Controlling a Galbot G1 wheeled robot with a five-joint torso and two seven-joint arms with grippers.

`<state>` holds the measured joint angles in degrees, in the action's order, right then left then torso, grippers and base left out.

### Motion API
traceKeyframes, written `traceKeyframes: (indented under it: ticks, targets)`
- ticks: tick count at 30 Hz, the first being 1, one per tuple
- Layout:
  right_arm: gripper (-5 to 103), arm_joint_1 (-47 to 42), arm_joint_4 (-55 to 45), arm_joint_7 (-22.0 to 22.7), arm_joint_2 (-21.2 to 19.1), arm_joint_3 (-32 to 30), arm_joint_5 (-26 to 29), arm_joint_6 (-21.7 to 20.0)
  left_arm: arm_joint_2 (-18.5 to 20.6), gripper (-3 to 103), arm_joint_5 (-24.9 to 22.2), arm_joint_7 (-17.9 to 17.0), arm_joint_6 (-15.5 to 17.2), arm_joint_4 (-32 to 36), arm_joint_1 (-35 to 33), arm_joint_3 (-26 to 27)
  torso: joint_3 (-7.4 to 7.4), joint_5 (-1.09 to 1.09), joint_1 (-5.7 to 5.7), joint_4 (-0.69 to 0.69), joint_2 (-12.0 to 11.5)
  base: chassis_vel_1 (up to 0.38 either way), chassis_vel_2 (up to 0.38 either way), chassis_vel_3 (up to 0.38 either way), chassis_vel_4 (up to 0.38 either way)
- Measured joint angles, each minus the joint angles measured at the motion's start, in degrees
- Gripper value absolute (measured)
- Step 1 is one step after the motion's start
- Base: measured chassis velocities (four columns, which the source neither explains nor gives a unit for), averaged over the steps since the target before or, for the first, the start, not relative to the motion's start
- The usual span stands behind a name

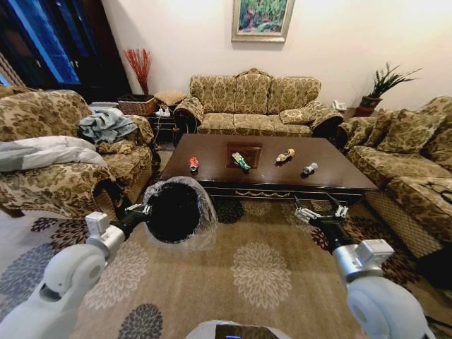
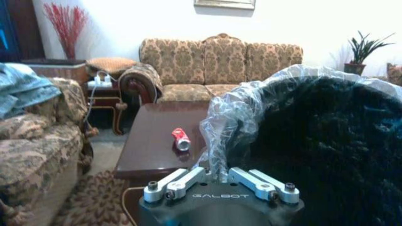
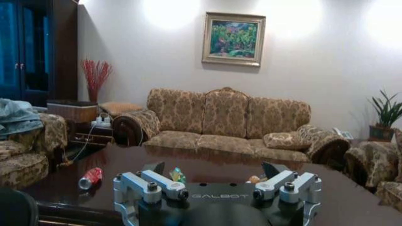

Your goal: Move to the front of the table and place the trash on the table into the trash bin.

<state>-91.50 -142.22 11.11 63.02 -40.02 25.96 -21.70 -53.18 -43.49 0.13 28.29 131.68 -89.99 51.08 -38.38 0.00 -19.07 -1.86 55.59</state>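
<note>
The large low rectangular coffee table (image 1: 212, 152) of glossy dark brown wood, with curved legs and a gold ornament on its apron, stands in front of the robot on a patterned carpet. All the trash lies on its top. The red crushed can (image 1: 193, 164) lies on its side near the table's left front corner. The long green wrapper (image 1: 241, 162) lies on the front part of the square inlay in the middle of the table top. The tan-orange bottle-like piece (image 1: 284, 155) lies just right of the inlay, and the small grey-white bottle (image 1: 309, 169) lies right of that, nearer the table's front edge.

The small round black bin (image 1: 174, 212), lined with a crinkly translucent plastic bag, is off the left front corner of the table, its mouth tipped toward the robot. Its inside shows dark, and no trash can be made out in it. The left gripper (image 1: 139, 209) is closed on the bag-lined rim of the bin on the side away from the table; in the left wrist view the plastic sits pinched between its fingers (image 2: 183, 181).

The right gripper (image 1: 321, 212) hovers just before the table's front edge, toward its right end, holding nothing, its fingers spread wide.
</note>
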Motion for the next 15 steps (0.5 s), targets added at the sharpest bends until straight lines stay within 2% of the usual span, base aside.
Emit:
traceKeyframes:
  ticks: [4,6,8,15]
  targets:
    - [100,-0.27,0.21,-0.23,0.26,-0.02,-0.01,0.26,-0.24,2,0.39,-1.53,-0.14,0.78,-0.22,-0.98,0.03,-0.01,0.03,0.00,-0.03,0.000,0.000,0.000,0.000]
    - [100,-0.34,0.34,-0.23,0.49,0.03,-0.10,0.51,-0.16,2,-0.73,-3.54,-0.28,1.30,-0.10,-1.74,0.08,0.00,0.07,0.00,-0.12,-0.045,0.043,0.040,-0.053]
    - [100,-0.33,0.39,-0.23,0.58,0.13,-0.18,0.59,-0.11,2,-1.17,-4.11,-0.28,1.44,-0.07,-1.88,0.10,0.00,0.09,0.00,-0.15,-0.062,0.063,0.094,-0.066]
    - [100,-0.09,0.55,0.07,0.98,1.18,-0.66,0.63,-0.38,2,-1.44,-5.48,0.90,2.10,-0.22,-2.04,0.20,-0.01,0.14,0.00,-0.38,-0.156,0.165,0.168,-0.157]
